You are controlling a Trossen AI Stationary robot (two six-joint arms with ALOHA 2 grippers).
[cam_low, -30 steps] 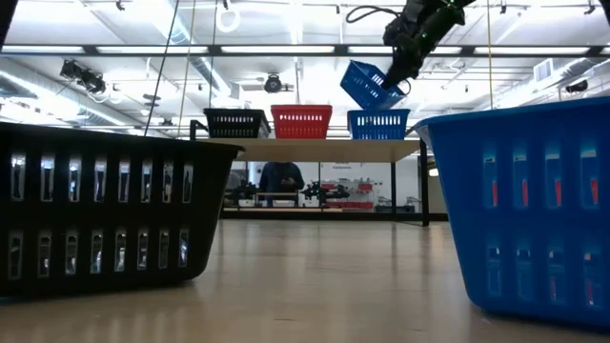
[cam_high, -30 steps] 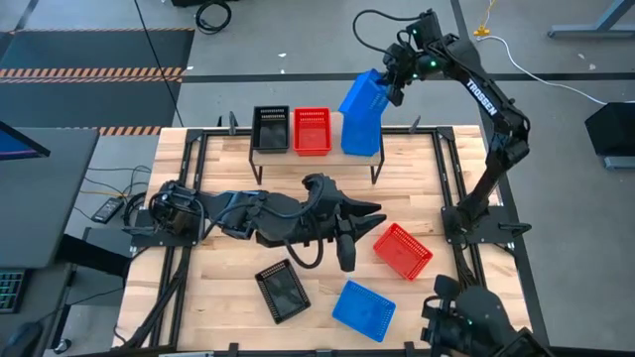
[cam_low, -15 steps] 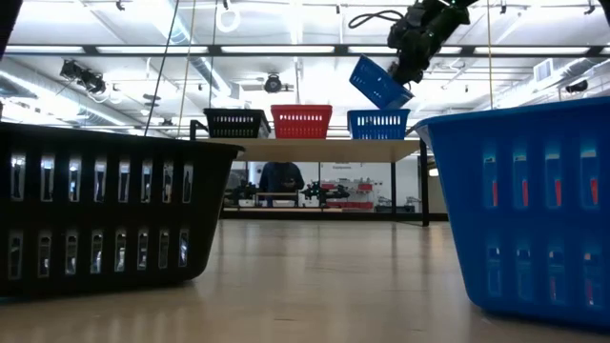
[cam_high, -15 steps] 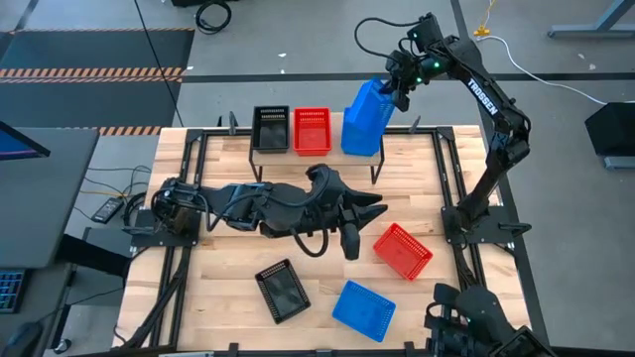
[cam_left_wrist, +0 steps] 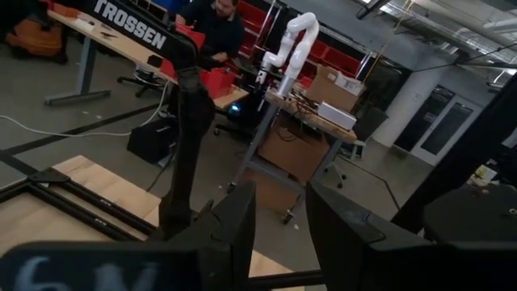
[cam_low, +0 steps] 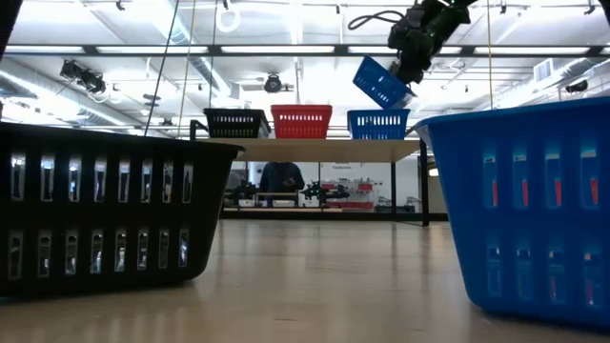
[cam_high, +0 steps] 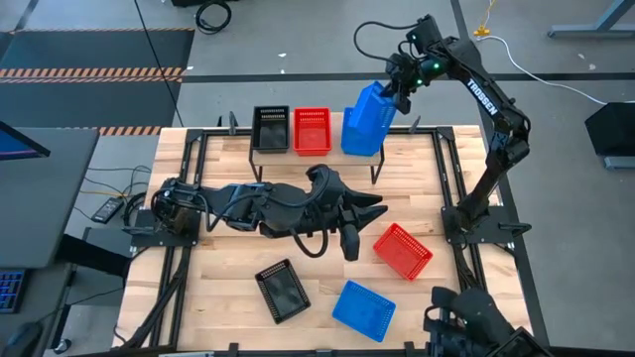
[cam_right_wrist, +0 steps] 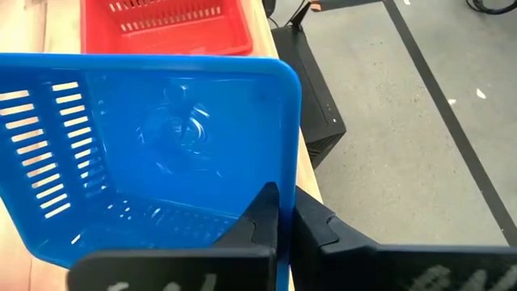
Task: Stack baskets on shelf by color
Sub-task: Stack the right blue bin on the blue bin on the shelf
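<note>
The shelf [cam_low: 315, 149] carries a black basket [cam_high: 270, 129], a red basket [cam_high: 312, 130] and a blue basket [cam_low: 378, 124] side by side on its top. Above the blue one hangs a second blue basket [cam_high: 369, 111], tilted, with my right gripper [cam_high: 397, 92] shut on it. My left gripper [cam_high: 373, 210] hovers level over the middle of the table, open, with nothing between its fingers [cam_left_wrist: 242, 218]. My right gripper pinches one side wall of the blue basket at its rim [cam_right_wrist: 284, 190], one finger inside the basket and one outside. The fingers slant down from the table's far right. The basket is lifted clear, steeply tilted, above the shelf's blue basket.
On the tabletop near the front lie a red basket [cam_high: 402, 250], a black basket [cam_high: 283, 291] and a blue basket [cam_high: 363, 309]. A black frame [cam_high: 193, 159] runs round the table. A person sits in the room beyond [cam_low: 279, 176].
My right gripper has tipped further downward, still shut on the blue basket. The basket has turned steeper with it and shifted slightly toward the table's right, staying clear above the shelf.
</note>
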